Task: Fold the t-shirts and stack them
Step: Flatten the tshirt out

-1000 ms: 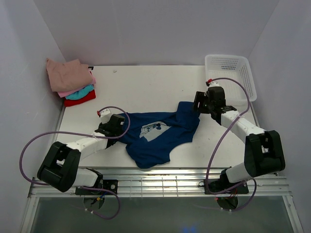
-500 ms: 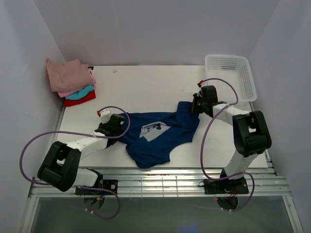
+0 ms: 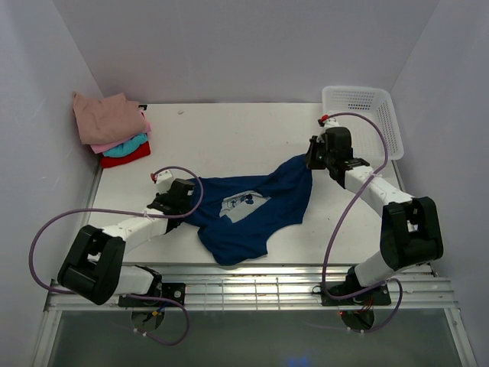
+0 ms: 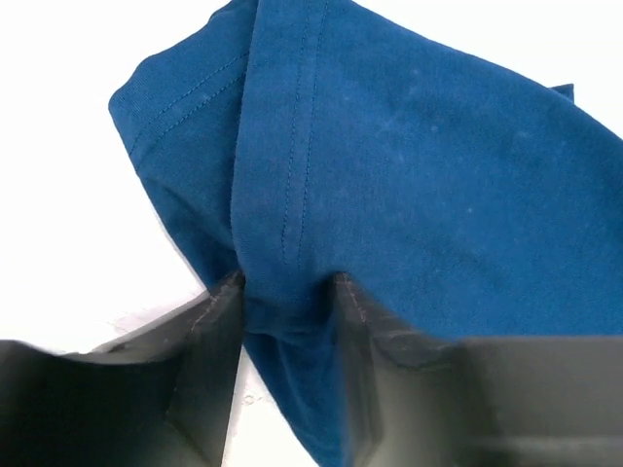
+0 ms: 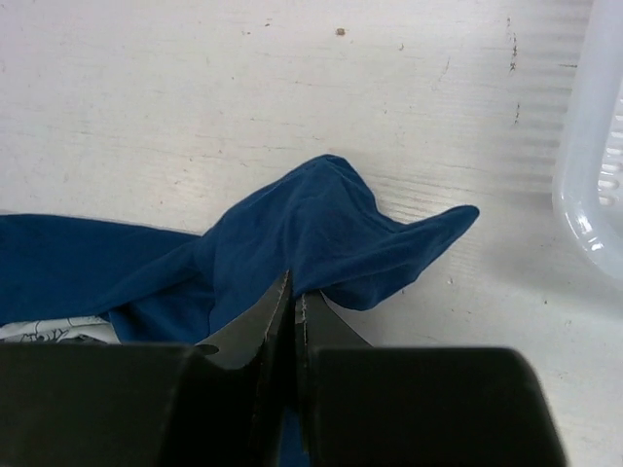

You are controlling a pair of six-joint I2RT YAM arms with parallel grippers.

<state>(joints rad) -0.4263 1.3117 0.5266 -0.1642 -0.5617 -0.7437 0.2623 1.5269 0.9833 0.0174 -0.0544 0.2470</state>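
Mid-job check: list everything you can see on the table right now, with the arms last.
navy tee: 1, navy blue with a pale chest print, lying crumpled mid-table towards the near edge
folded tees: 4, dusty-pink on top, then pink, teal and red, stacked at the far left corner
basket: 1, white mesh, far right corner
table: 1, white, under everything
left tool: 1, black fingers, closing on the navy tee's left hem
right tool: 1, black fingers, shut on a peak of the navy tee's far right end, near the basket
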